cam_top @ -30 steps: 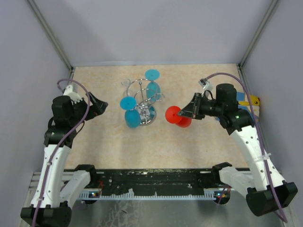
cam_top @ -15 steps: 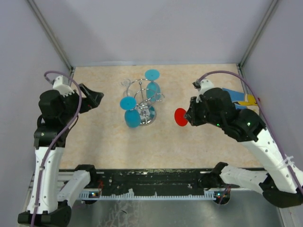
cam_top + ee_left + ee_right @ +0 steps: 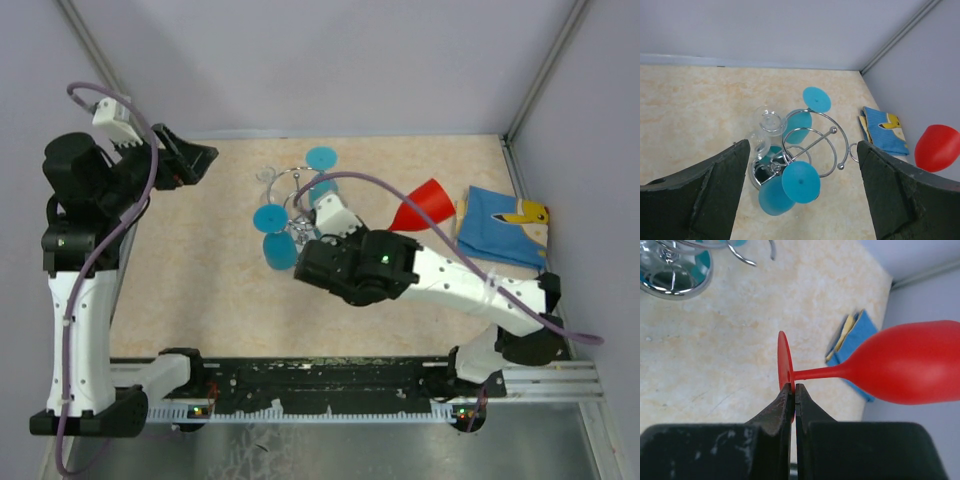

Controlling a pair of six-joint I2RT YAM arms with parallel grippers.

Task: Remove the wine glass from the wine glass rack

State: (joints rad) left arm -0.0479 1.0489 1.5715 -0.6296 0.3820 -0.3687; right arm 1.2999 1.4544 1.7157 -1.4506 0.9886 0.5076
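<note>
Your right gripper [image 3: 794,390] is clamped shut on the foot of the red wine glass [image 3: 905,365]. The glass is clear of the wine glass rack [image 3: 761,175], stem horizontal. Your left gripper [image 3: 192,163] is spread wide, holding nothing.

This is a robot lab's test cell: plain grey walls [image 3: 330,60] and slim metal posts [image 3: 545,68] box in a beige speckled counter [image 3: 220,290], with a left arm [image 3: 80,320] and a right arm [image 3: 460,280] mounted on a black rail [image 3: 320,372] and trailing purple cables [image 3: 372,180].
</note>
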